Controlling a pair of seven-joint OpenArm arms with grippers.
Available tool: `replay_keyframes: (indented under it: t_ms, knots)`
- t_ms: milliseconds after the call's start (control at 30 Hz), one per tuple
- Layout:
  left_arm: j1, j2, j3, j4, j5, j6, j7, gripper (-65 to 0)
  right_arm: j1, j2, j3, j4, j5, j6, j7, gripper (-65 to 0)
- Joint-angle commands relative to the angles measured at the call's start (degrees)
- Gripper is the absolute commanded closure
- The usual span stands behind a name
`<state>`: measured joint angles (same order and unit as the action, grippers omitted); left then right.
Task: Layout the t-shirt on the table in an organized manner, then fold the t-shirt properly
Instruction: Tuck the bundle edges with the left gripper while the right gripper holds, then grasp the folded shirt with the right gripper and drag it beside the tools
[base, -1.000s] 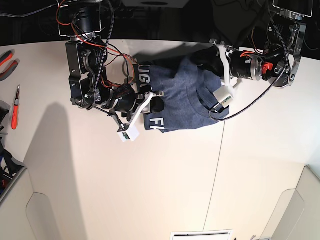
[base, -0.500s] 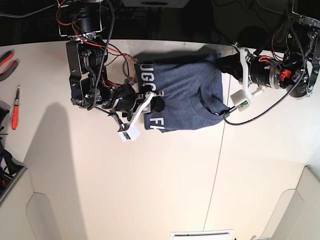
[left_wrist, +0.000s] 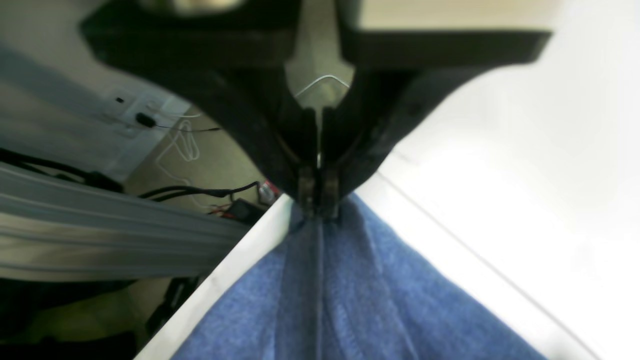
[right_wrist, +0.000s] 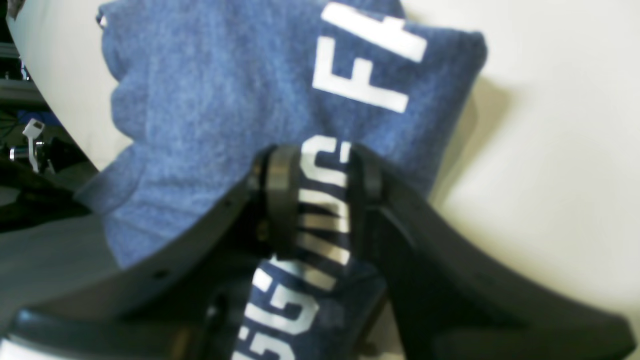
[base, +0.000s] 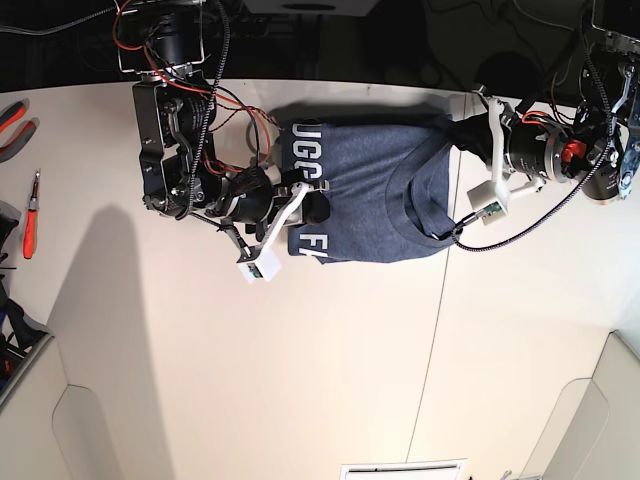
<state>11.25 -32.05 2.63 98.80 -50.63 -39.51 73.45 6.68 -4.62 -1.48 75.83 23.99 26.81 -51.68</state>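
This looked like a robotics lab or workshop bench. Two robot arms (base: 180, 150) with bare red, black and white wiring and exposed motor housings were mounted along the top edge of a broad off-white table (base: 330, 370). At the far left of the base view, red-handled pliers (base: 12, 125) and a small red-handled screwdriver (base: 31, 215) lay on the surface. The left wrist view showed loose cables (left_wrist: 200, 190) and a wall socket (left_wrist: 130, 102) beyond the table edge.
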Motion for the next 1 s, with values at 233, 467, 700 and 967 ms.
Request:
replay_keyframes:
  t_ms: [233,467,700,967]
  knots:
    - [-0.24,-0.79,-0.35,0.57,5.09,-0.49,-0.44,0.0,1.07,-0.13,-0.04,0.72,0.17,0.39,0.55,-16.2]
    - [-0.31,-0.83,-0.35,0.57,5.07,-0.49,-1.49,-23.0,1.07,-0.13,-0.04,0.72,0.22,0.39,0.59,-16.2]
    - [-0.48,-0.85,-1.36,0.98,6.82,-0.49,-1.75,-25.5,1.55,-0.11,-0.04,1.38,0.24,0.39,0.72,-18.0]
    - [-0.46,-0.83,-6.95,1.01,6.75,-0.49,-3.78,-25.4,4.37,-0.11,-0.04,7.37,0.48,0.42,0.66,-28.5]
